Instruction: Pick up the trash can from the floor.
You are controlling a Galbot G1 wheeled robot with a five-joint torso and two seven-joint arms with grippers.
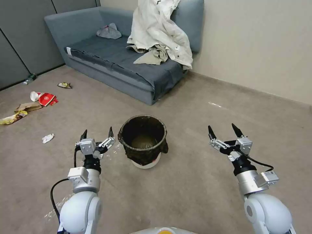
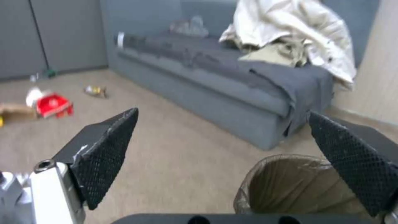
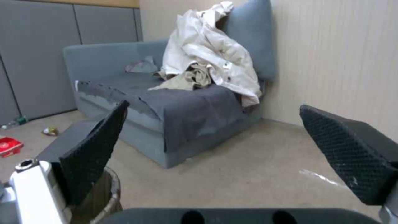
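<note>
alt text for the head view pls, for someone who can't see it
A bag-lined trash can stands on the floor between two open claws held apart from it: the left claw close beside it, the right claw farther off. Behind is a grey sofa with pale clothes heaped on it, and litter on the carpet to the left.

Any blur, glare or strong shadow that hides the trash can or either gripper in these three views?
Head view: even light, trash can on the floor sharp between the open left gripper and open right gripper. Left wrist view: soft overall, sofa blurred, the can's rim readable. Right wrist view: fingers crisp, background slightly soft; no glare.
</note>
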